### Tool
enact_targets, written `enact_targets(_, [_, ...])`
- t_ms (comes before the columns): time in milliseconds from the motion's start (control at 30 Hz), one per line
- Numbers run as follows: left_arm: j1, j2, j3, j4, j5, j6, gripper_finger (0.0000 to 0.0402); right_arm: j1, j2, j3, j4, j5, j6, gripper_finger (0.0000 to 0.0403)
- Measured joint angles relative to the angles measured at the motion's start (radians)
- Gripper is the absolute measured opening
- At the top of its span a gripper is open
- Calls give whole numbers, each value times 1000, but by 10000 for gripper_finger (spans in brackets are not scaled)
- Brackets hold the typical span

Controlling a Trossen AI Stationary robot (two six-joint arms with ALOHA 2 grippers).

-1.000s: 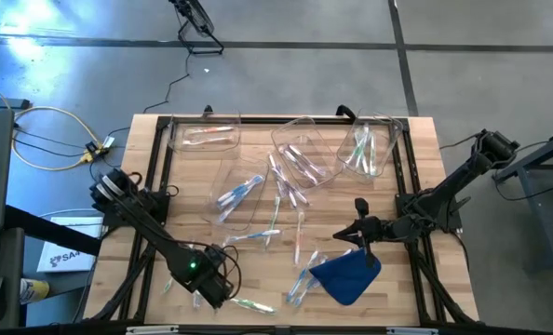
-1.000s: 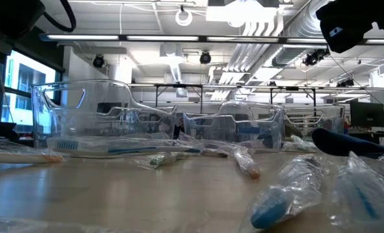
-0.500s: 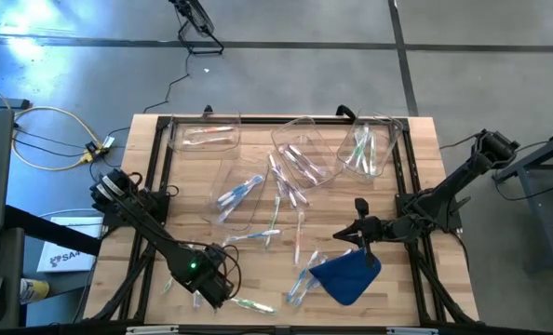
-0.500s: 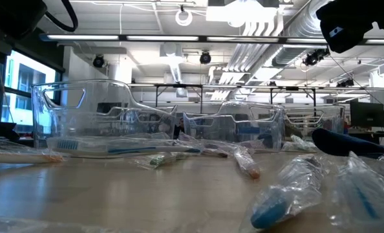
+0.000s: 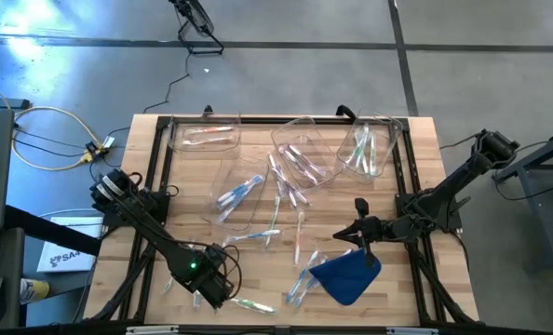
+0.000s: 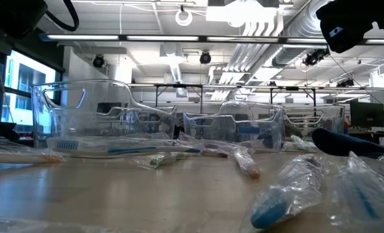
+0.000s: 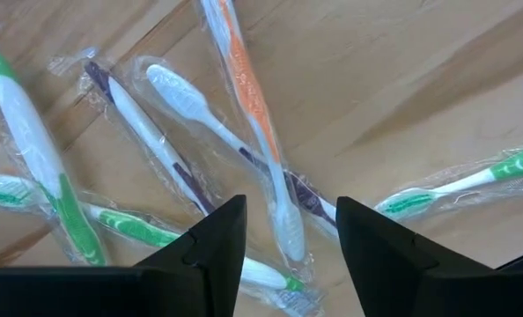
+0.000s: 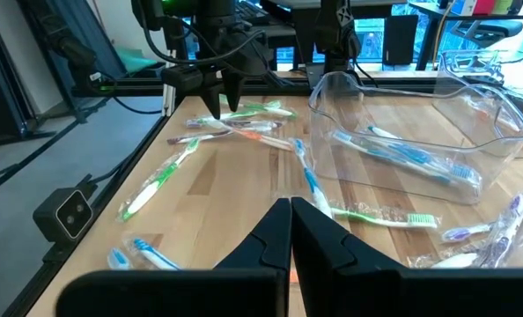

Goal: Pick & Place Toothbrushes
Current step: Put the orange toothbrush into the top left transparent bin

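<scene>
- The left gripper (image 5: 222, 290) hangs low over the near left part of the table (image 5: 416, 140), above a small heap of wrapped toothbrushes (image 7: 244, 114).
- Its jaws stand apart with a clear gap between them, and nothing is between them. In the left wrist view the fingers (image 7: 213, 242) point down at the heap: an orange and white brush (image 7: 254, 123) lies just under the gap, a purple one (image 7: 151, 136) crosses below it, and green ones (image 7: 46, 163) lie beside.
- One green brush (image 5: 250, 303) lies just beside this gripper, close to the near edge.
- At the far left of the table a clear bin (image 5: 202, 137) has some brushes inside.
- More to the middle, a second clear bin (image 5: 244, 191) holds blue brushes (image 8: 411, 158). Loose wrapped brushes lie scattered on the wood near it, among them a green one (image 8: 380, 214).
- A third bin (image 5: 304, 154) is tilted at the far middle, with purple brushes in it.
- The blue cloth (image 5: 346, 276) lies at the near right, touching some wrapped brushes (image 5: 300, 284).
- The right gripper (image 5: 358, 207) waits above the table just behind the cloth. Its jaws are pressed together and it holds nothing.
- A fourth bin (image 5: 370, 147) at the far right holds a few brushes.
</scene>
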Motion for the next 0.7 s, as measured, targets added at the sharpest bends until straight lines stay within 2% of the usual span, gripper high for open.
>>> enact_targets(700, [0,-1,0,16,1,0,171,0,0,0,0,0,0,3])
